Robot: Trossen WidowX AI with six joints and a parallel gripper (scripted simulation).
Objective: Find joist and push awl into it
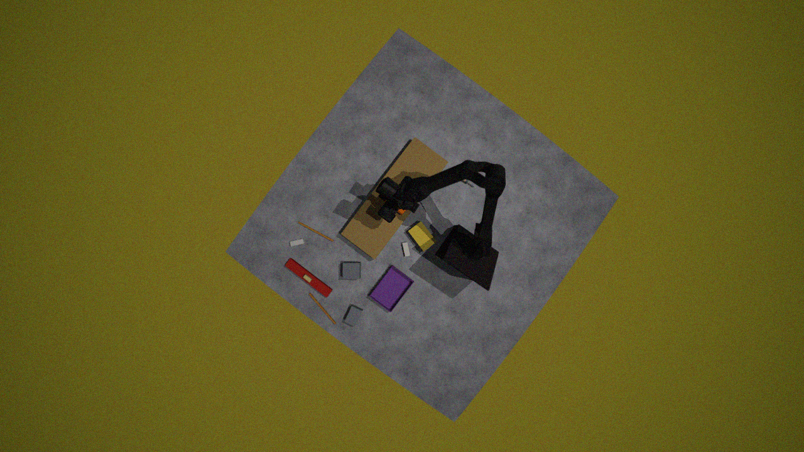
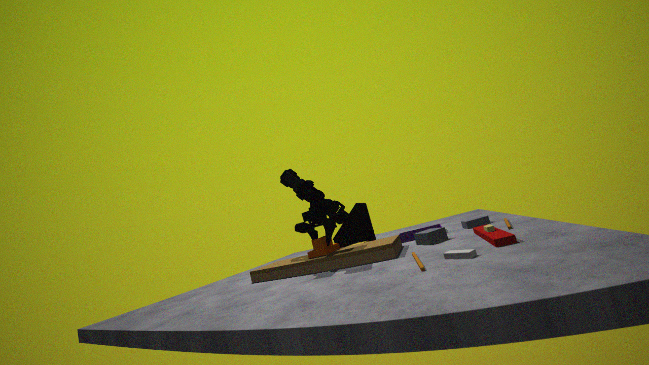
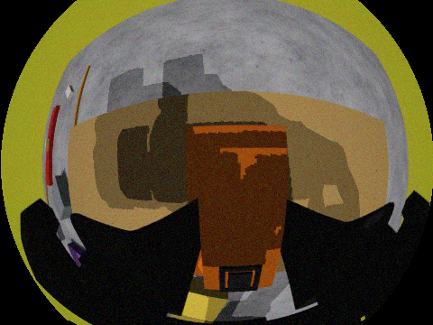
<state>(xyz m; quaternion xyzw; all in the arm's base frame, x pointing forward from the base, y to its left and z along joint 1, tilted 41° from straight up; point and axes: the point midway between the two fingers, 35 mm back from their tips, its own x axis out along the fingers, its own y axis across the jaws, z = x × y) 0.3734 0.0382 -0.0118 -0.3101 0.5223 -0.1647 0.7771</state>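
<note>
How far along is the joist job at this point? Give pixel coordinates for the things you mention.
Scanning looks underway: the jaws are shut on the orange stud finder (image 1: 401, 211) (image 2: 323, 247) (image 3: 236, 194), at the floor panel (image 1: 359, 238) (image 2: 371, 252) (image 3: 356, 122); its small display is dark. Whether the joist is located, I can't tell. Left: traying the finder, then picking up the awl (image 1: 468, 182), lying beyond the panel, and making the hole.

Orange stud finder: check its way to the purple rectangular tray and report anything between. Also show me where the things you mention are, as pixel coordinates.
From above, nothing visible stands squarely between the stud finder (image 1: 401, 211) (image 2: 323, 247) (image 3: 239, 194) and the tray (image 1: 391, 287) (image 2: 409, 235) (image 3: 76, 254); a small white block (image 1: 406, 248) lies just beside that line.
</note>
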